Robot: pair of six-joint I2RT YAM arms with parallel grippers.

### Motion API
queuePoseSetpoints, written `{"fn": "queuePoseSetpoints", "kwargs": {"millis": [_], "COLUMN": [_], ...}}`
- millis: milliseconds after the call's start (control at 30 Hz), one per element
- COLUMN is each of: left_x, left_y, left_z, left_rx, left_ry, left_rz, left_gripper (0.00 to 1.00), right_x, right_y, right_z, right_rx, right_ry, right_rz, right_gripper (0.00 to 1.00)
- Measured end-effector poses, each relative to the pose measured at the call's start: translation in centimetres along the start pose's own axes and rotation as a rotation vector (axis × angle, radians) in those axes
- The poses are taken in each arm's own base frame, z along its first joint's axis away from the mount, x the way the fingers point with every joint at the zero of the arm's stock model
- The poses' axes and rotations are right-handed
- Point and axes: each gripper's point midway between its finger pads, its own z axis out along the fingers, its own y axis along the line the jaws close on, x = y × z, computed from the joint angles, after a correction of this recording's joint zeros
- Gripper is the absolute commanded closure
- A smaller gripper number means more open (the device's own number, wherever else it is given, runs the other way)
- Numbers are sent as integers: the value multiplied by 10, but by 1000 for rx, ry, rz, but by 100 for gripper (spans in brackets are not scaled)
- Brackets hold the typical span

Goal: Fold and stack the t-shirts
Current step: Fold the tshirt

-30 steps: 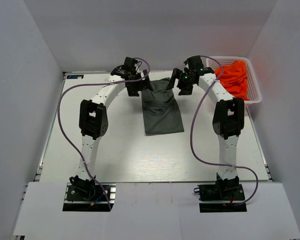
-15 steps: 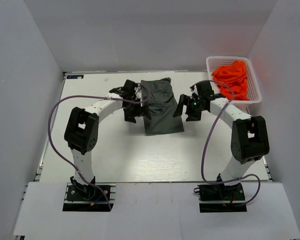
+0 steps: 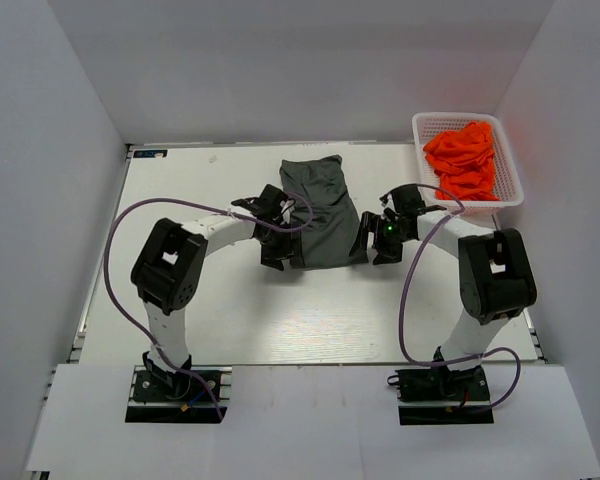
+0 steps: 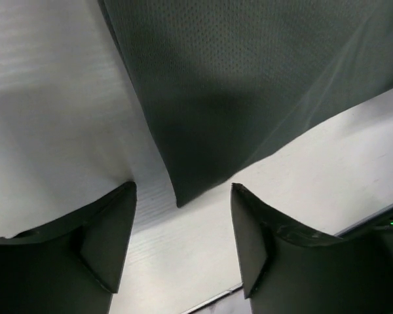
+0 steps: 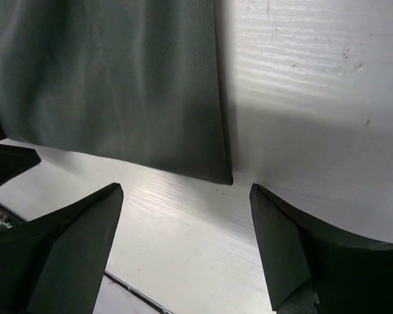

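Observation:
The dark grey t-shirt (image 3: 320,210) lies folded into a long strip on the white table. My left gripper (image 3: 283,250) is open at its near left corner, which shows between the fingers in the left wrist view (image 4: 179,199). My right gripper (image 3: 372,245) is open at its near right corner, seen in the right wrist view (image 5: 226,178). Neither gripper holds cloth. Bright orange t-shirts (image 3: 465,160) lie crumpled in the basket at the back right.
A white plastic basket (image 3: 511,195) stands at the table's back right corner. White walls enclose the table on the left, back and right. Purple cables loop from both arms.
Both grippers have moved from the shirt's far end toward me along its sides to its near corners. The shirt now lies flat and full length.

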Motion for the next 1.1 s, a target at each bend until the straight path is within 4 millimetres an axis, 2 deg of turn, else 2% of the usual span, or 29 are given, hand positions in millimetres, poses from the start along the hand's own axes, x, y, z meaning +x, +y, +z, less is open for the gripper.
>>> {"fn": "queuePoseSetpoints", "kwargs": {"millis": [33, 100, 167, 233, 267, 333, 367, 467, 500, 667, 767, 833, 933, 1000, 1100], "left_x": [0, -1, -1, -3, -4, -5, -6, -6, -6, -4, 8, 25, 62, 83, 100], "left_y": [1, 2, 3, 3, 3, 2, 2, 2, 2, 0, 1, 5, 3, -4, -20], "left_z": [1, 4, 8, 11, 12, 14, 14, 14, 14, 15, 12, 7, -9, -26, -52], "left_rx": [-2, -8, -10, -6, -5, -3, -2, -1, 1, 15, 20, 14, 32, 54, 94], "left_ry": [3, 0, 3, 2, 3, 1, -1, -2, -1, 6, 24, 55, 118, 156, 174], "left_rz": [-4, -8, -9, -13, -13, -13, -13, -12, -11, -11, -12, -16, -13, -7, 22], "left_gripper": [42, 52, 62, 66, 72, 76, 84, 96, 100, 100, 100, 100, 100, 100, 100], "right_x": [0, -1, -4, -7, -7, -8, -7, -2, -1, 4, 20, 36, 62, 81, 100], "right_y": [-2, -1, 0, 0, 0, -1, -2, -4, -4, -3, -4, -4, 2, 6, 10], "right_z": [3, 6, 8, 12, 14, 17, 19, 24, 24, 24, 15, 4, -17, -33, -52], "right_rx": [1, -11, -18, -24, -32, -33, -32, -37, -39, -52, -52, -54, -74, -85, -92], "right_ry": [4, 12, 11, 13, 18, 19, 26, 51, 54, 63, 79, 95, 116, 132, 153], "right_rz": [3, 10, 8, 10, 13, 8, 12, 24, 28, 32, 36, 38, 31, 26, 31], "right_gripper": [19, 23, 34, 38, 49, 63, 77, 97, 100, 100, 100, 100, 100, 100, 100]}}
